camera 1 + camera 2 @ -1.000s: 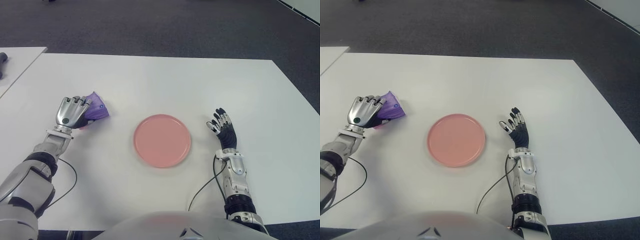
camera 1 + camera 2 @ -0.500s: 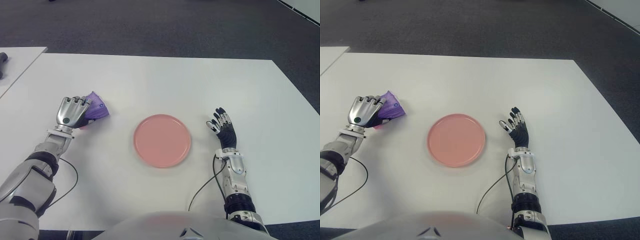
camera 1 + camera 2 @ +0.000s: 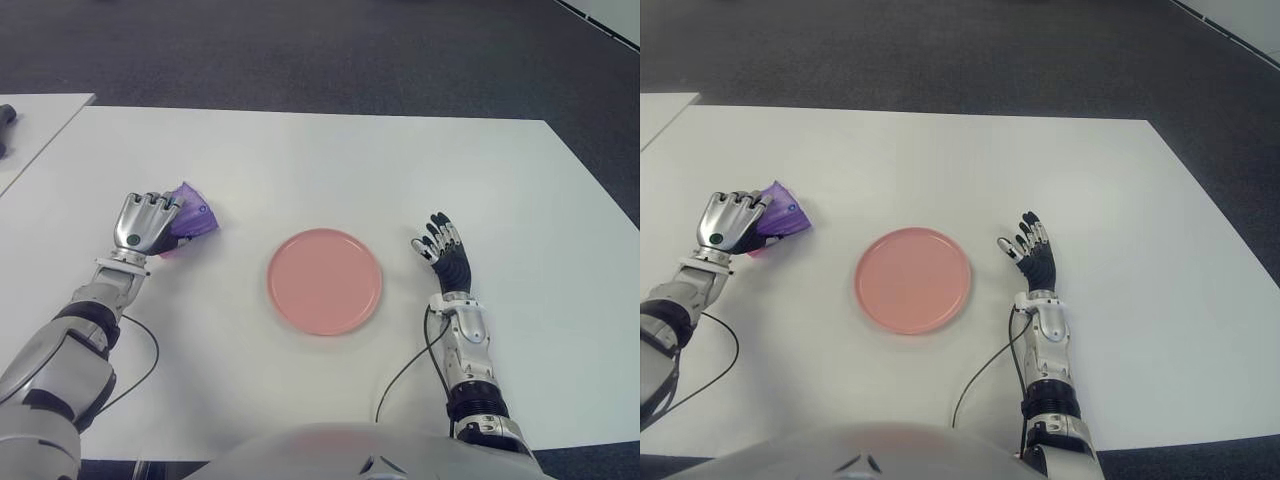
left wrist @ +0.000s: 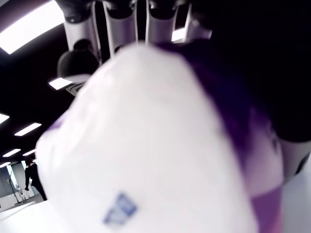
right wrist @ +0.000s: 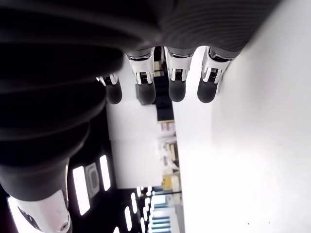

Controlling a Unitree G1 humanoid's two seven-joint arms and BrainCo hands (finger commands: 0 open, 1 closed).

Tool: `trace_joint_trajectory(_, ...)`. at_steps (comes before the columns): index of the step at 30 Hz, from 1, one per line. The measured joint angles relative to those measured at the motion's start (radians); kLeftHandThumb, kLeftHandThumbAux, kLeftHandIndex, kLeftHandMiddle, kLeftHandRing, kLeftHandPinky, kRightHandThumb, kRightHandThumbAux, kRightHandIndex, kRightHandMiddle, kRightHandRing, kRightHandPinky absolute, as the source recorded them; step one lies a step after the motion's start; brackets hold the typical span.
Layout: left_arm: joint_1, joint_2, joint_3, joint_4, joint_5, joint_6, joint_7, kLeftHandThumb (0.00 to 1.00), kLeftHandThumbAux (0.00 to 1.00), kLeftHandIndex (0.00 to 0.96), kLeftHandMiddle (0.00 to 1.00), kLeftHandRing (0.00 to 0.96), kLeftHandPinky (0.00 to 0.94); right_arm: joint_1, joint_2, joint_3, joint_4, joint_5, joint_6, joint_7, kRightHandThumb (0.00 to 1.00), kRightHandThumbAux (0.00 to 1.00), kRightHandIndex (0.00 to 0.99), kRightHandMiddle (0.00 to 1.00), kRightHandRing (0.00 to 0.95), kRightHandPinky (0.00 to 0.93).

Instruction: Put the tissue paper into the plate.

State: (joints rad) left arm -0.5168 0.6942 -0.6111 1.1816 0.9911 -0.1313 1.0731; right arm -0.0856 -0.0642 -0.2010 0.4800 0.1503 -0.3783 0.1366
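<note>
Since a second ago our left hand (image 3: 145, 224) has barely shifted: it keeps its fingers wrapped around the purple tissue paper pack (image 3: 190, 219), and the pack's far corner now seems to sit a touch higher in the eye views. In the left wrist view the pack (image 4: 160, 145) fills nearly everything, white face and purple edge pressed against the palm, with the fingers (image 4: 119, 24) curled over its top. The pack is at about 9 o'clock from the pink plate (image 3: 324, 281), apart from it, and nothing lies in the plate. Our right hand (image 3: 443, 256) shows at 3 o'clock of the plate, just beside its rim, fingers extended and loose, grasping nothing; its forearm has barely moved. The white table (image 3: 330, 170) is bare around these things, a thin cable (image 3: 400, 375) trails across it, and dark grey carpet (image 3: 330, 50) lies beyond its far edge, with a second white table (image 3: 35, 115) at 10 o'clock.
</note>
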Motion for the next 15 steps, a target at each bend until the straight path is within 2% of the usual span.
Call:
trace_joint_trajectory(7, -0.013, 0.038, 0.012, -0.060, -0.002, -0.014, -0.017, 0.853, 0.667, 0.400, 0.548, 0.842, 0.814, -0.011, -0.002, -0.001, 0.017, 0.000, -0.007, 0.000, 0.129, 0.741, 0.000, 0.011, 0.010, 0.050)
trace_joint_trajectory(15, -0.016, 0.100, 0.088, -0.277, -0.010, 0.029, -0.065, 0.853, 0.668, 0.400, 0.547, 0.840, 0.814, -0.027, -0.005, -0.003, 0.037, 0.000, -0.013, 0.000, 0.129, 0.741, 0.000, 0.011, 0.010, 0.050)
